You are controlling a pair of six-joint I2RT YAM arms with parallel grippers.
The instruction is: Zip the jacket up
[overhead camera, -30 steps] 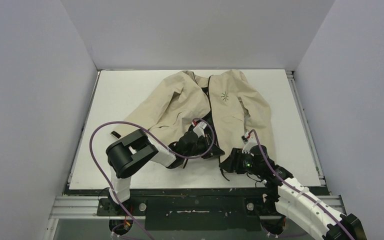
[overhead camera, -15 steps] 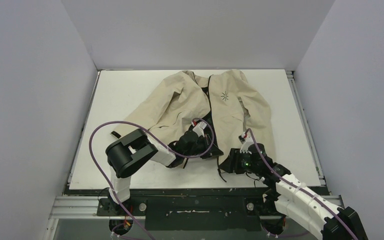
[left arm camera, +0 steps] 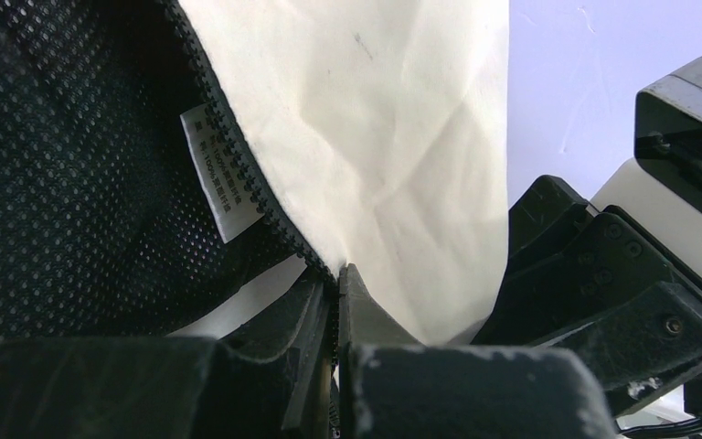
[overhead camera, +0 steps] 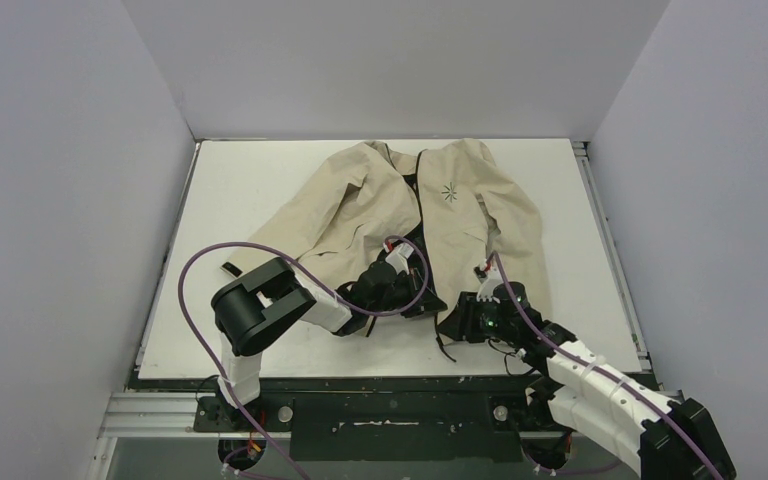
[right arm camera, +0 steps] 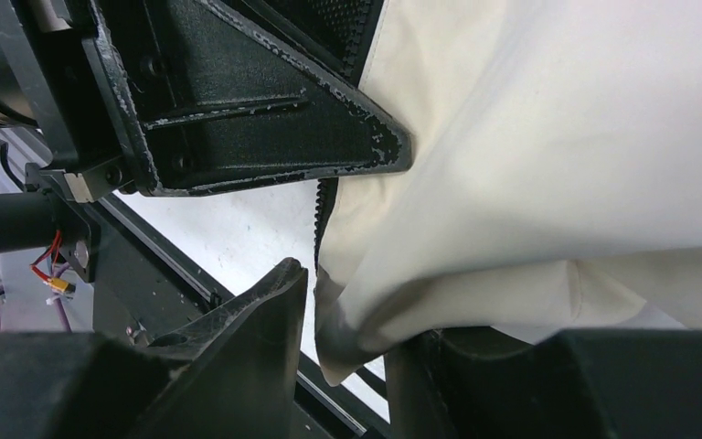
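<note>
Now the jacket (overhead camera: 460,230) is lying open mid-frame; our left gripper (left arm camera: 336,306) is pinching its zipper edge (left arm camera: 238,174) (steadying it, we reckon), while the right gripper (right arm camera: 352,315) is straddling the opposite hem (right arm camera: 338,361) to align it. Clamped or not, we cannot tell.

Right gripper (overhead camera: 453,323) hardly moved, still at jacket (overhead camera: 460,215) hem corner beside zipper foot; jaws narrowed, hem fabric now between fingers (right arm camera: 265,315). Right forearm edged slightly left; purple cable (overhead camera: 505,290) loop above wrist moved left too
</note>
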